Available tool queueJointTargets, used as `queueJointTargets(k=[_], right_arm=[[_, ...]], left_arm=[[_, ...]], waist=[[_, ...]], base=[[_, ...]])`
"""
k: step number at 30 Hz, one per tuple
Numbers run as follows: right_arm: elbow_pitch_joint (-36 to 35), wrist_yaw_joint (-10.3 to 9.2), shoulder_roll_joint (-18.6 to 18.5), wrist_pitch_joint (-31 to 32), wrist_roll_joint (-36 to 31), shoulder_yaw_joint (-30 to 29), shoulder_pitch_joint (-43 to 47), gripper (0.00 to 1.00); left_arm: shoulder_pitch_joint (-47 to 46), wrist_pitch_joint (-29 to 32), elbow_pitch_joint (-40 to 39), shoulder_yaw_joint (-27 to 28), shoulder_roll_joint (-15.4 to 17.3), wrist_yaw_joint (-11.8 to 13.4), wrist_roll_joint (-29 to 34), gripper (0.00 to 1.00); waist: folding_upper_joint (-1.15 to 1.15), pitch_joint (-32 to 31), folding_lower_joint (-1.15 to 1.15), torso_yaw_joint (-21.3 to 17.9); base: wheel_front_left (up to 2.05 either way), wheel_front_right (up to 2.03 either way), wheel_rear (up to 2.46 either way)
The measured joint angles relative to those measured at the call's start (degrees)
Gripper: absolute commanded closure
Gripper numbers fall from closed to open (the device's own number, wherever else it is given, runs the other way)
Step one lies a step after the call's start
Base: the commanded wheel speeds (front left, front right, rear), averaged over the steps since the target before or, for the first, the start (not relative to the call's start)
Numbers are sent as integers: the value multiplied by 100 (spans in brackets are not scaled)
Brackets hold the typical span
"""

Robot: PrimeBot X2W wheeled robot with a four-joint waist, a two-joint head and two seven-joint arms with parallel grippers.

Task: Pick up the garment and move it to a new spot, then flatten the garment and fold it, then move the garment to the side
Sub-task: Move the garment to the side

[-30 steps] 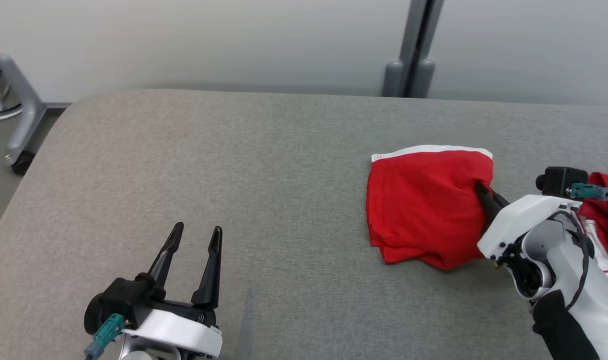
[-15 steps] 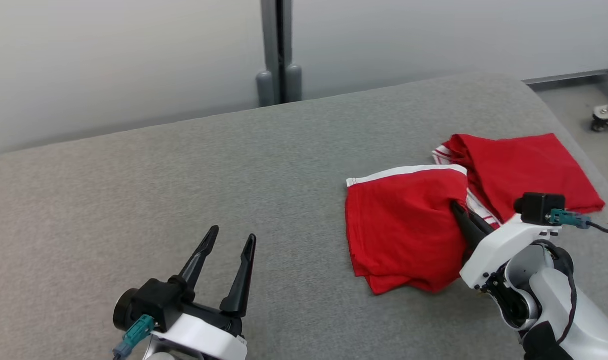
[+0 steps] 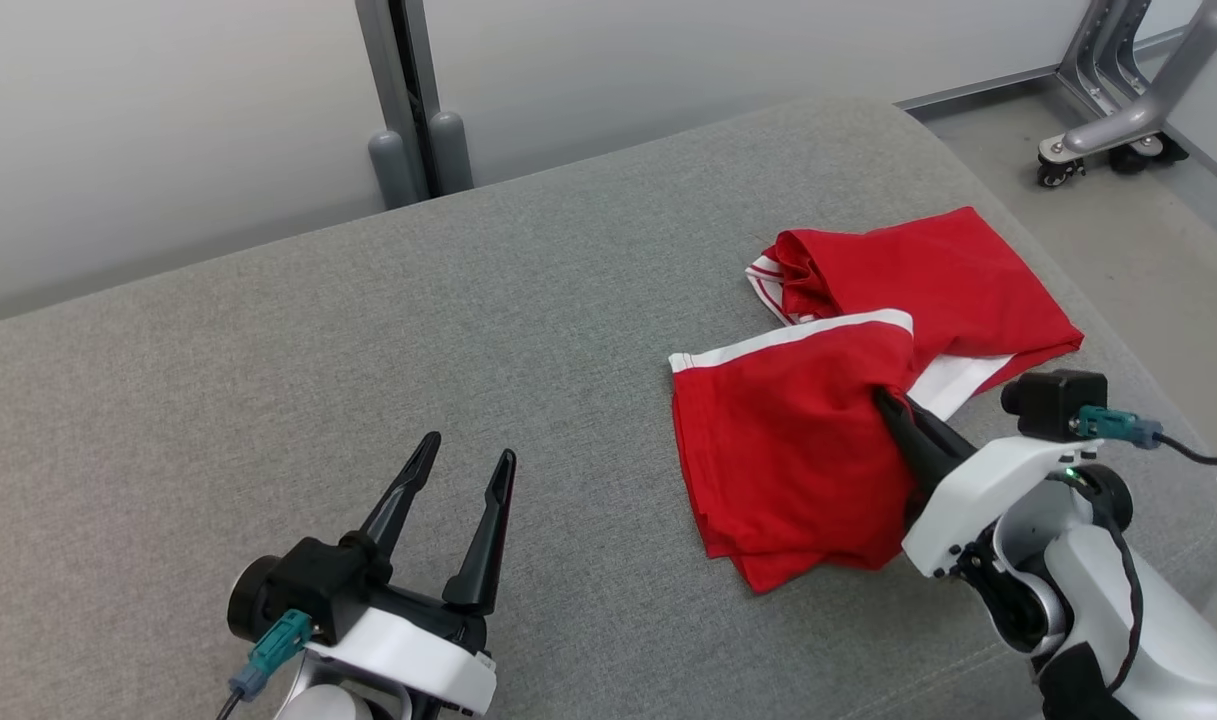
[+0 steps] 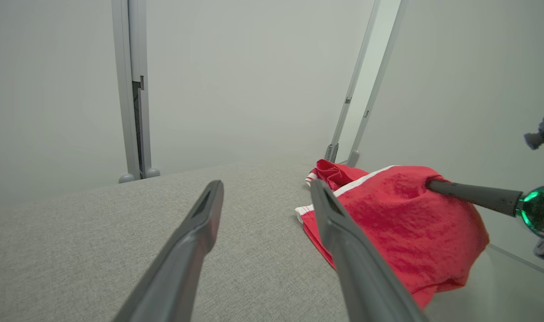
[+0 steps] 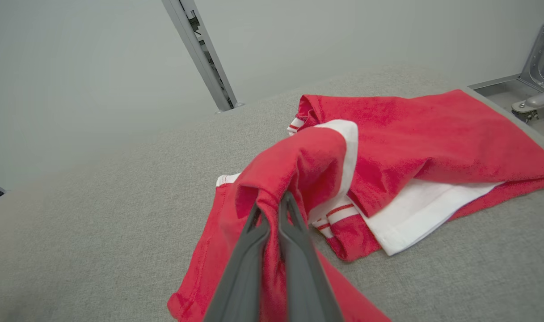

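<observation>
Head camera has swung right since 1 s ago: the grey metal post (image 3: 408,100) sat upper right then and sits upper left now. The table's right end, the floor (image 3: 1148,260) and a wheeled stand have come into view. That is camera motion; cannot tell how far the cloth itself slid. Right claw stays clenched, left stays spread.

Large grey fabric-covered table (image 3: 268,400) takes most of the head view, with a rounded far-right corner. A pale plain wall (image 3: 168,150) stands behind it.

Folded red garment (image 3: 778,450) with a white edge band lies on the table's right part, band along its far edge. Its far-right corner is pulled up into a peak where the right gripper (image 3: 883,402) pinches it. The rest droops from the grip, with stacked layers showing at the near edge. Just behind and to the right lies a 2nd red cloth with white trim (image 3: 948,280), bunched at its left end and reaching close to the table's right edge. The garment's lifted corner overlaps it, and a white panel sticks out beneath.

White right forearm (image 3: 1118,600) enters from lower right. Its 2 dark fingers are pressed together with tips buried in red fabric, grasping the garment.

Left gripper (image 3: 470,447) sits lower left, fingers apart, released, over bare table and well apart from the garment. In the left wrist view the garment lies beyond its right-hand finger.

Grey metal wheeled stand base (image 3: 1108,130) rests on the floor past the table's right end.
</observation>
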Motion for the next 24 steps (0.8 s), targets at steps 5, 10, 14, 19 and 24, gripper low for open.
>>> queueJointTargets(k=[5, 10, 14, 19, 24], right_arm=[[-103, 0, -240, 2, -122, 321, -471, 100], [-107, 0, -600, 27, -23, 708, -1069, 100], [-26, 0, -969, 12, 218, 944, -1517, 100], [456, 0, -1445, -16, 331, 1088, -1946, 100], [996, 1, -1626, -131, 444, 1123, -2214, 100]], left_arm=[[-32, 0, 22, -10, 4, -1, 59, 0], [-183, 0, 32, -48, 41, -15, 96, 0], [-288, 0, 51, -78, 80, -16, 109, 0], [-400, -1, 73, -119, 147, -16, 129, 0], [-494, 0, 80, -126, 205, -16, 134, 0]], waist=[[0, 160, 0, 62], [0, 405, 0, 184], [0, 618, 0, 318], [0, 878, 0, 476], [0, 1083, 0, 581]], base=[[0, 0, 0], [0, 0, 0], [0, 0, 0], [0, 0, 0], [0, 0, 0]])
